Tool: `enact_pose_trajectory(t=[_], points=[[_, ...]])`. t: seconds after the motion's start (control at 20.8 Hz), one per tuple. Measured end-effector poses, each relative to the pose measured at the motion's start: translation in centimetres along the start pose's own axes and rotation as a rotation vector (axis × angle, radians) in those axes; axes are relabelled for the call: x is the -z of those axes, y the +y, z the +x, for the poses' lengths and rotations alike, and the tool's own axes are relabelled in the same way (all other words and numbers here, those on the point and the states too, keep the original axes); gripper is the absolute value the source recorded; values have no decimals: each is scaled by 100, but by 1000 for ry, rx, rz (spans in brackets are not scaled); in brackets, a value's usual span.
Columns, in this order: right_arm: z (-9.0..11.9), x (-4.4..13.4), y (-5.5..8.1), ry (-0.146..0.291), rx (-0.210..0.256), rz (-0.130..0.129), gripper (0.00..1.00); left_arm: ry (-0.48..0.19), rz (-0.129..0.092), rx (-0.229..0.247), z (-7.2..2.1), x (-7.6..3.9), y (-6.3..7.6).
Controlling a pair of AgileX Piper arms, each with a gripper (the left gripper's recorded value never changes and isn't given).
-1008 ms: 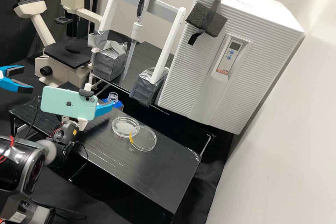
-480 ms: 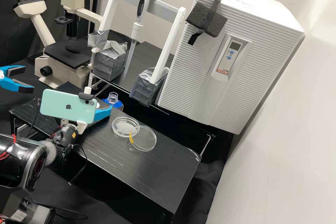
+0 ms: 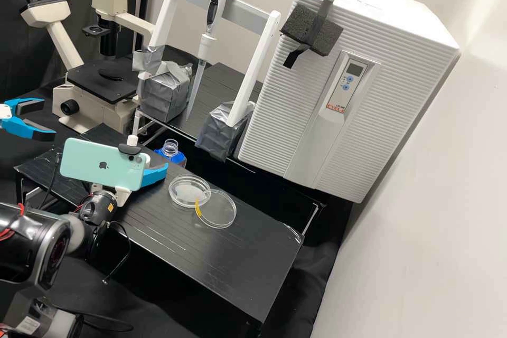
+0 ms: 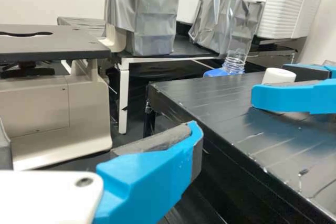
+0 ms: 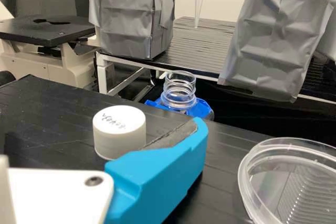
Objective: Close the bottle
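In the high view the glass bottle [image 3: 171, 149] stands uncapped just behind the back edge of the black bench [image 3: 237, 253], with blue below its neck. My right gripper [image 3: 156, 166] sits low on the bench just beside the bottle. My left gripper [image 3: 46, 119] hangs well apart from the bottle, fingers spread and holding nothing.

In the left wrist view the white cap [image 4: 278, 75] lies flat on the bench near the bottle. It looks to sit between the right gripper's two spread fingers, not yet pinched. The far finger is half hidden, so I wouldn't swear to it.

In the right wrist view the cap is just beside my own finger, with the bottle's bare threads beyond it and a petri dish [image 5: 294, 182] near the bottle.

I judge this to be the cap pick. I'd close squarely on the cap's side wall and lift it clear of the bench edge. Then I'd bring it level and centred over the neck before turning it gently. Nothing steadies the bottle, so a skewed push could tip it.
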Motion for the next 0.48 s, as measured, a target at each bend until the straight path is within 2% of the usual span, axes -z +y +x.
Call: enact_pose_trajectory(t=[0.14,0.48], points=[[0,-5,4,-1,-1,14,0,3,-1,-3,1,3,4],[9,-12,-4,-2,1,15,0,9,-4,-8,1,9,9]])
